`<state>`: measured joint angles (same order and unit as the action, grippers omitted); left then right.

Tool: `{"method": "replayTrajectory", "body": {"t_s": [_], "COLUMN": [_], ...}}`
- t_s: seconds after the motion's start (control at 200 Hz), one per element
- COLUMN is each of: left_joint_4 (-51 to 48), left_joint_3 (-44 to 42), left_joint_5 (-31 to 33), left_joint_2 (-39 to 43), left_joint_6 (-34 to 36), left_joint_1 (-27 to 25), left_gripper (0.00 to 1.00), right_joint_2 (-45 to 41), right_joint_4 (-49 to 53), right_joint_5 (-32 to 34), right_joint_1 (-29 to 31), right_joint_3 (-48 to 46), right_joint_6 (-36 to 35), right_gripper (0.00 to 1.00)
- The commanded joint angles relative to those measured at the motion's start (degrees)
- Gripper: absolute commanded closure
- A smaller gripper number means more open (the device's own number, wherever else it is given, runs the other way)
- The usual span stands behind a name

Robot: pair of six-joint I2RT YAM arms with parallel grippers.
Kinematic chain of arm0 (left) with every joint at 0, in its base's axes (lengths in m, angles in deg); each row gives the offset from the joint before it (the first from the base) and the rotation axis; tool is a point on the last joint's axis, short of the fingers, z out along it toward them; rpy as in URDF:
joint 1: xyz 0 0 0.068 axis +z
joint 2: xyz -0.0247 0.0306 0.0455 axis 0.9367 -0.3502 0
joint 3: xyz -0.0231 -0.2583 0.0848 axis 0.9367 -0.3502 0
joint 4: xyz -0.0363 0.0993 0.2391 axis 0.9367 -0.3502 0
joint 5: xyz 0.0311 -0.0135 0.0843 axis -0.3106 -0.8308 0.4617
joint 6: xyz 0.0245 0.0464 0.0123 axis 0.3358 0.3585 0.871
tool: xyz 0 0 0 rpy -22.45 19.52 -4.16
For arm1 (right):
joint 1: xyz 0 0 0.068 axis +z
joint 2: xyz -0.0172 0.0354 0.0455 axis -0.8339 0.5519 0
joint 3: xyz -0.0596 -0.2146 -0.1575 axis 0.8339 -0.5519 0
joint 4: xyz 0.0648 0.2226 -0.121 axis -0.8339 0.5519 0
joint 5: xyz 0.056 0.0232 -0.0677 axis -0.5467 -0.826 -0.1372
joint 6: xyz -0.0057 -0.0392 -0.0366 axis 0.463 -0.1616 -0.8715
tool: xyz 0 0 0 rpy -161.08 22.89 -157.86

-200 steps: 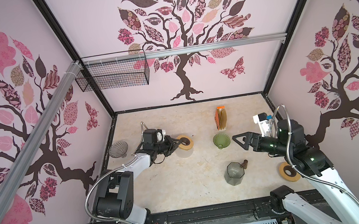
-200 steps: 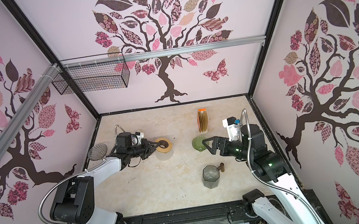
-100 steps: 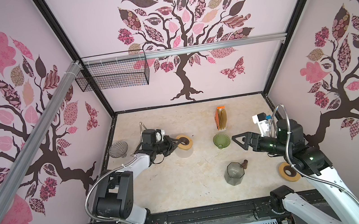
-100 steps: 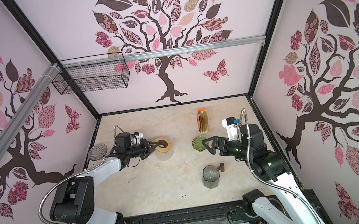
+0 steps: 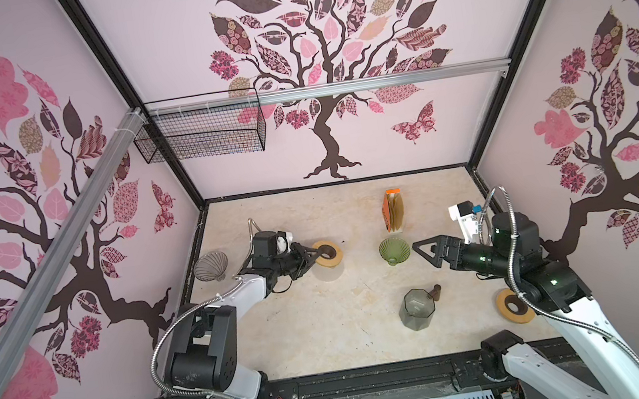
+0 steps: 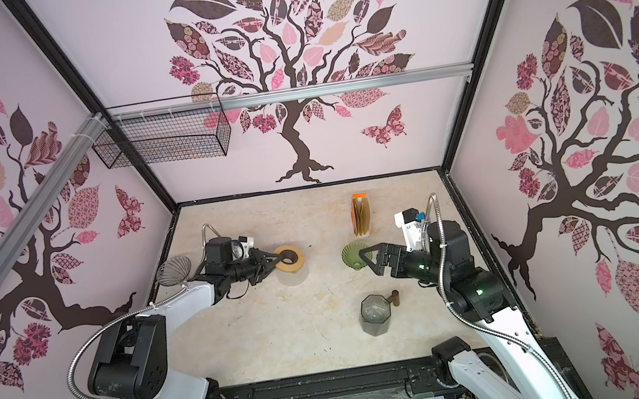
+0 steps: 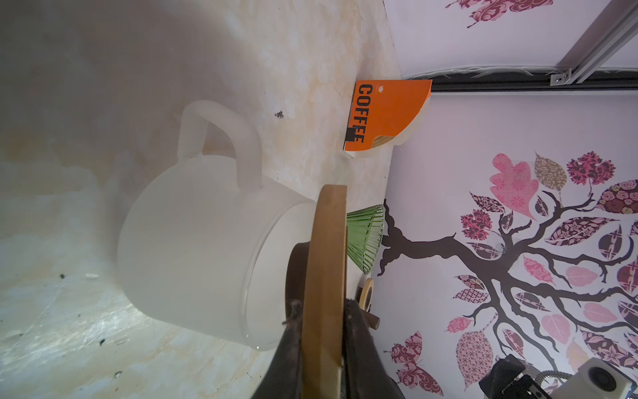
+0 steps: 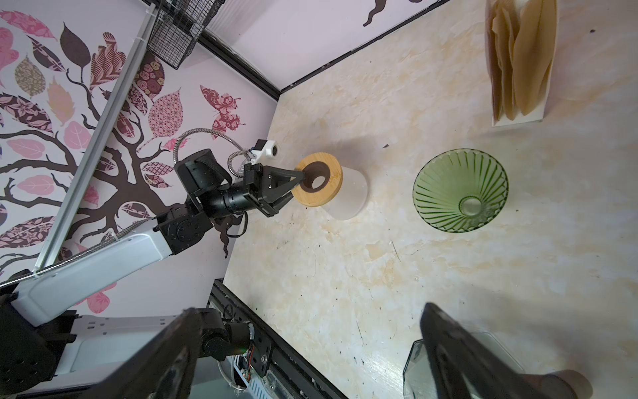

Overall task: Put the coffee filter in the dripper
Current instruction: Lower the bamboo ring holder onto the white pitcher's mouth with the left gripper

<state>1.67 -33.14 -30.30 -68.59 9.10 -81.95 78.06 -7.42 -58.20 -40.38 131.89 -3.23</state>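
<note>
Evidently the coffee filter [image 8: 524, 58], light and limp, is being judged edge-graspable; right tool [image 5: 421, 249] is being held spread; left tool [image 5: 314, 256] pinching wooden ring [image 8: 321, 198].

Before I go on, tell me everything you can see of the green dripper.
The green dripper is a ribbed cone of clear green glass that narrows to a small round base. It stands upright, mouth up, on the table, in front of the filter holder. It is empty, with no filter inside. Nothing touches it. The open right gripper hovers beside it, apart.
</note>
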Motion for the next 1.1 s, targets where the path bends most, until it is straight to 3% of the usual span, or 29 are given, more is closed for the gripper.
{"method": "replayTrajectory", "body": {"t_s": [0.0,0.54,1.095], "left_joint_4": [-2.21,-4.52,-9.10], "left_joint_3": [-1.83,-1.45,0.73], "left_joint_5": [2.17,2.69,3.62], "left_joint_2": [1.04,1.28,1.63], "left_joint_6": [1.47,2.77,5.80], "left_joint_1": [0.66,0.76,0.82], "left_gripper": [0.81,0.71,0.54], "right_joint_2": [-0.13,-0.34,-0.38], "right_joint_4": [-0.72,-0.81,-0.89], "right_joint_5": [-0.67,-0.64,-0.58], "right_joint_1": [0.40,0.36,0.39], "right_joint_3": [-0.43,-0.63,-0.63], "right_joint_6": [-0.71,-0.69,-0.74], "right_gripper": [0.00,0.00,0.00]}}
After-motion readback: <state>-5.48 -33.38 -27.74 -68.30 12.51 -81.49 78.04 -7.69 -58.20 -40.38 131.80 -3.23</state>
